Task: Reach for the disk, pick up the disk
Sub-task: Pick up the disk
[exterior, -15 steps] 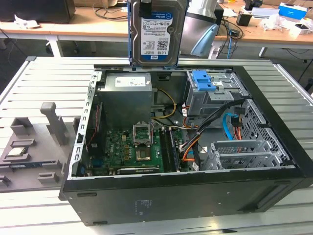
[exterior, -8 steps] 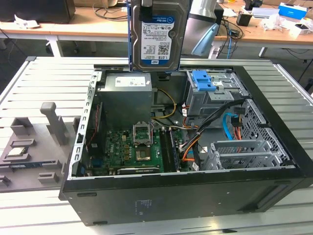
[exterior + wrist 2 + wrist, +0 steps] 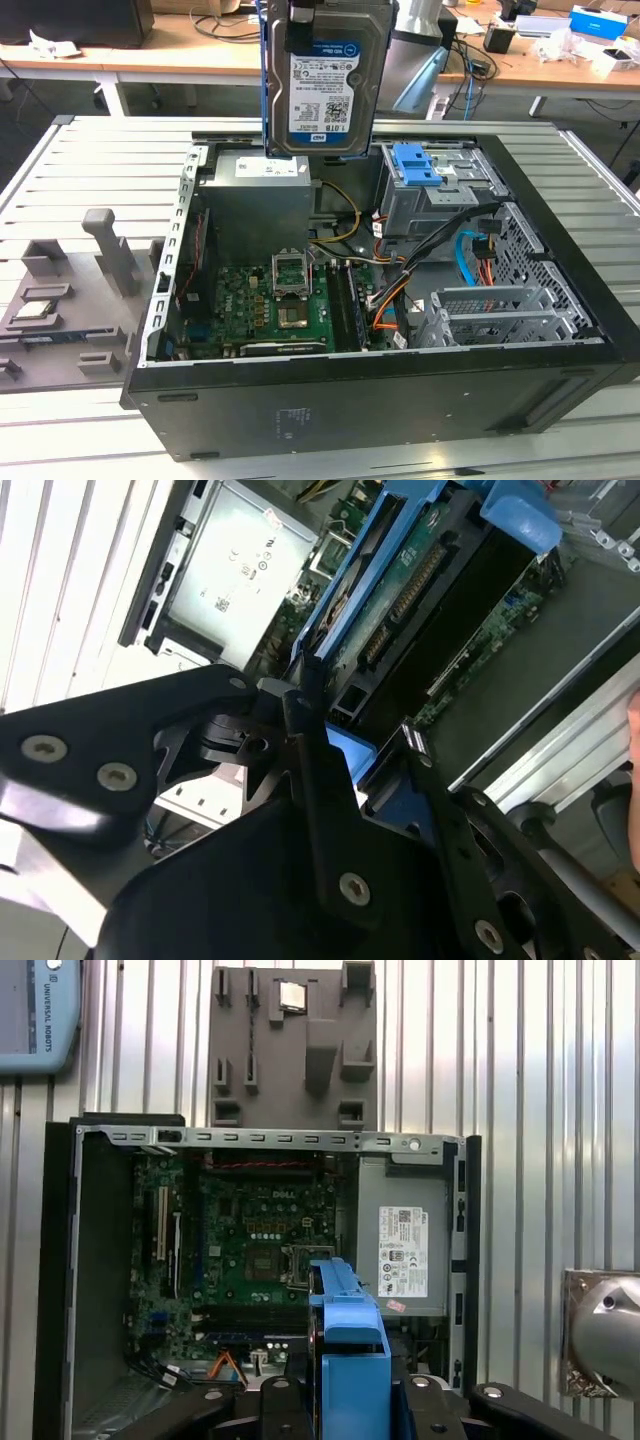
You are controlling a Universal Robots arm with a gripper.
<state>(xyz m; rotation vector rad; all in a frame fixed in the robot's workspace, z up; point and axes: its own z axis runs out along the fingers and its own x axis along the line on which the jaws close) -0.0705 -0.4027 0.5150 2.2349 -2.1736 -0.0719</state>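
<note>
**Disk lifted clear of the open computer case**

From my remote station, the exterior view shows the disk [image 3: 328,85] hanging upright in the air above the open computer case [image 3: 380,390], label side toward the camera, with a blue rail running down its edge on the exterior view's left. It touches nothing below it. The claw [image 3: 315,12] grips it from the top, at the upper edge of that view.

In the second wrist view I see the claw [image 3: 345,765] pinching the disk [image 3: 400,590] between its black fingers [image 3: 320,780], the blue rails and green circuit board side stretching away from the camera. In the first wrist view the blue rail edge of the disk [image 3: 350,1360] stands between the black claw parts, over the case.

Inside the case sit the green motherboard [image 3: 265,300], the grey power supply [image 3: 255,205] and a blue drive-bay latch [image 3: 418,165]. The case rests on a slatted metal worktop [image 3: 90,160], beside a grey parts fixture [image 3: 70,290].
</note>
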